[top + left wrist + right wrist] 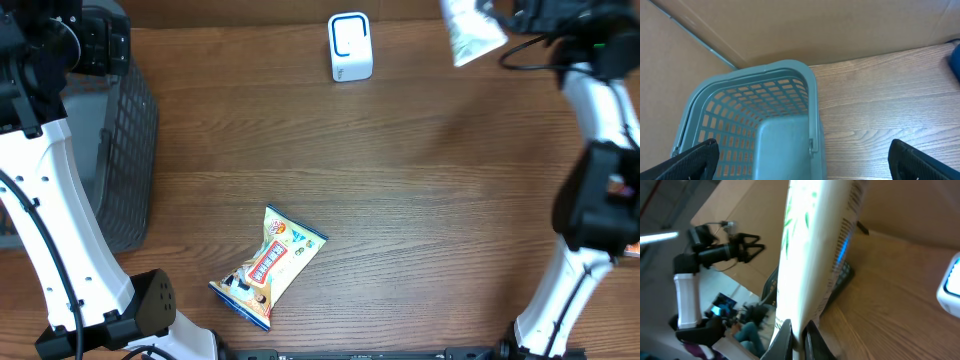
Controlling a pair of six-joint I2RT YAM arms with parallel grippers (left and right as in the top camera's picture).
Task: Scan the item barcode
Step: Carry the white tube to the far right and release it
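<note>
My right gripper [799, 340] is shut on the lower edge of a white packet [812, 250] with green print, held up off the table. Printed lines run along the packet's right side. In the overhead view the packet [470, 30] hangs at the far right, right of the white scanner [350, 47] with its blue-rimmed window. The scanner's corner [951, 286] shows at the right edge of the right wrist view. My left gripper [807, 161] stands wide open above the basket [765, 115], holding nothing.
A yellow and blue snack bag [270, 266] lies flat near the table's front, left of centre. The grey-green mesh basket [125, 150] stands at the left edge. A cardboard wall [805, 30] runs behind the table.
</note>
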